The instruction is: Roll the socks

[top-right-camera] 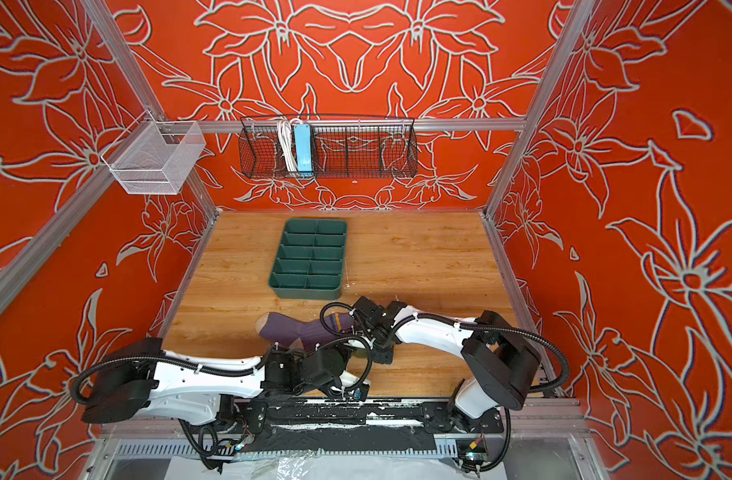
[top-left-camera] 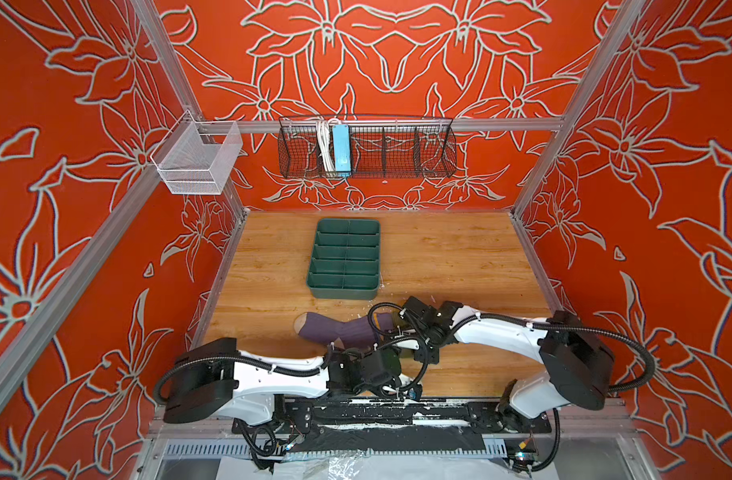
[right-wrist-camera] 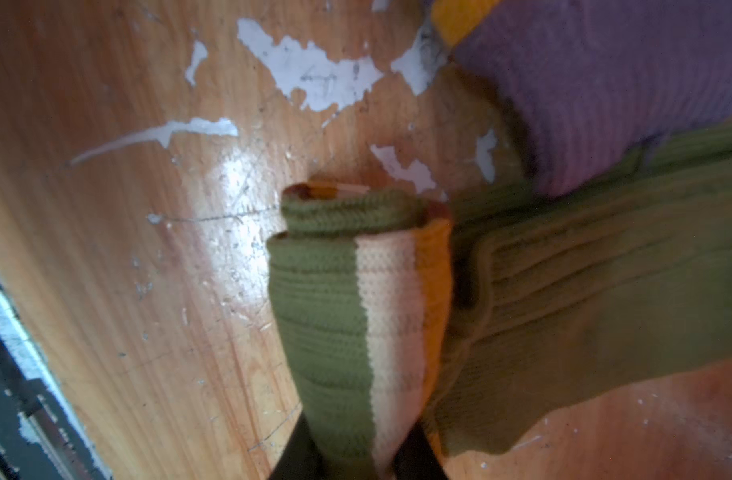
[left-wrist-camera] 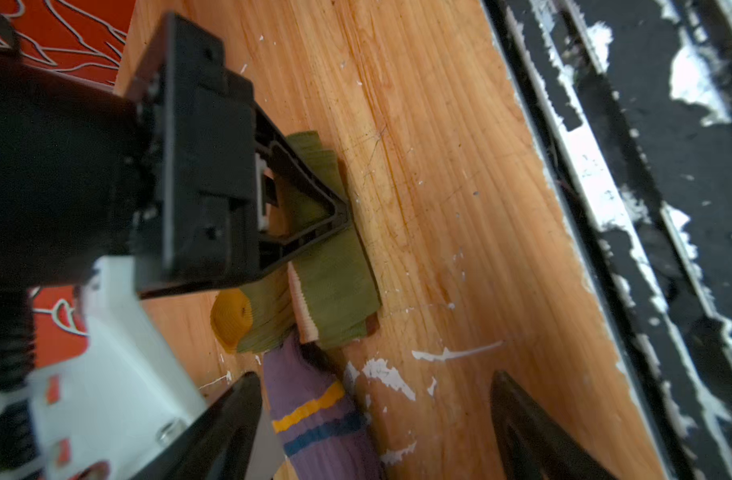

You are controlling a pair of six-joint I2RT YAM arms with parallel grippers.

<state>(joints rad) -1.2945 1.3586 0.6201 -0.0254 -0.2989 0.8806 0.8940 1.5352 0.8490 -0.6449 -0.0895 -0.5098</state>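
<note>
Right wrist view shows right gripper [right-wrist-camera: 356,453] clamped on olive green sock [right-wrist-camera: 563,299] by its folded cuff, left wrist view shows left gripper [left-wrist-camera: 376,419] spread wide holding nothing, both top views show purple sock [top-left-camera: 339,330] at six o'clock on table [top-left-camera: 459,257], olive green sock mostly behind arms.

Both top views high, looking down on table [top-left-camera: 439,257], wrist views close, sharing olive sock [left-wrist-camera: 335,274]

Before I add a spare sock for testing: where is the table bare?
Bare table runs from the green tray to the right rail; a narrower strip lies left of it. Crowded near the front: purple sock, olive sock, left end effector, right end effector.
</note>
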